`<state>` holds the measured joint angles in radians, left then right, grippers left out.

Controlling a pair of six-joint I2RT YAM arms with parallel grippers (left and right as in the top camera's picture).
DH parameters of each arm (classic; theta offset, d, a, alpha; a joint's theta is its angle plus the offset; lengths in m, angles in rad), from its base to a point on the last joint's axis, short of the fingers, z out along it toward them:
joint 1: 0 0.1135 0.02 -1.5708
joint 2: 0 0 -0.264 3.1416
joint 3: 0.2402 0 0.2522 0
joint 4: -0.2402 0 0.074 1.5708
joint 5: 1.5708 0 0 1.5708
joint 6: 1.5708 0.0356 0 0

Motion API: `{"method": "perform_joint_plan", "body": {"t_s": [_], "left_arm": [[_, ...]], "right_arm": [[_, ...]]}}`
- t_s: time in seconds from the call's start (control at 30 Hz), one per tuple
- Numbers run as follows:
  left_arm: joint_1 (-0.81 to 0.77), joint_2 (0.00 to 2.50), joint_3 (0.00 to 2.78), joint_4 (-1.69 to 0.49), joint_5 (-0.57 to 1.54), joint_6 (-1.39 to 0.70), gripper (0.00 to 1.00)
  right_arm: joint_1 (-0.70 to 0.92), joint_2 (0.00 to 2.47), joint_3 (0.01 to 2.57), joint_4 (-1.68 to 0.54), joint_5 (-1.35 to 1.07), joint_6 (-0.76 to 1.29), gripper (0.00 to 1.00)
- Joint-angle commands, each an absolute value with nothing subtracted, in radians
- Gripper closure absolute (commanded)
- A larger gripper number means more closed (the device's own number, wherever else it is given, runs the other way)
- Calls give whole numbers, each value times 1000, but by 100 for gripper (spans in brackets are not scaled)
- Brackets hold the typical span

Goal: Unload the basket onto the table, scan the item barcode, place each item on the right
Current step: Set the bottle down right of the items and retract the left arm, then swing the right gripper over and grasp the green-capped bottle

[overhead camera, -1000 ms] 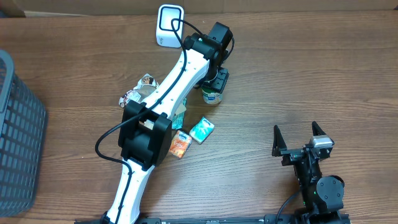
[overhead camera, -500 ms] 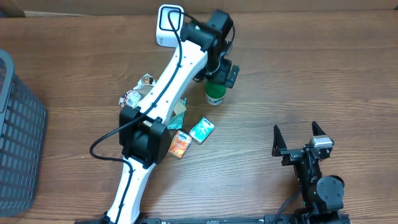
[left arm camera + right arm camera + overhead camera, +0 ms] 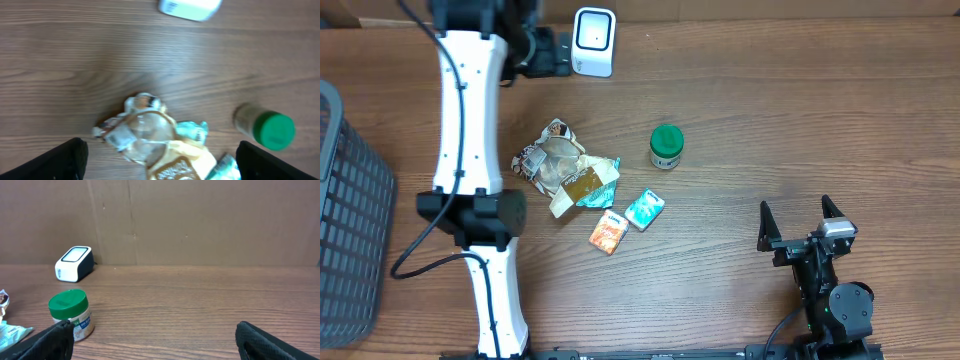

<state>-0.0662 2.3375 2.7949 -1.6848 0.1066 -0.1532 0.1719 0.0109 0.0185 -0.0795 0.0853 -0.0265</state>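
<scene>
You have the left claw [image 3: 560,52] spread wide and empty at upper left beside the scanner [image 3: 593,41], the green-lidded jar [image 3: 666,146] standing free mid-counter [image 3: 770,100], and the right claw [image 3: 798,215] wide, empty, lower right.

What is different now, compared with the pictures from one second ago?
The left gripper let go of the green-lidded jar, and its arm swung away to the left. It is now open beside the scanner. The jar stands free, about where it was. The right gripper, open, and the snack packets did not move.
</scene>
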Motion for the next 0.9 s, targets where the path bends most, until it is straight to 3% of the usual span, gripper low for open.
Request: {"method": "perform_joint_plan", "body": {"t_s": [0.0,0.17,0.43,0.87], "left_arm": [[-7,2264,2790,-1690,124,-134,5],[93,2094,2677,-1690,76,-134,1],[288,1821,2263,-1663,81,-68,1],[410,1787,1996,-1431,124,3,0]], "right_arm": [[178,3,8,-75,88,-31,0],[178,3,8,-75,88,-31,0],[178,3,8,-75,88,-31,0],[178,3,8,-73,88,-31,0]]}}
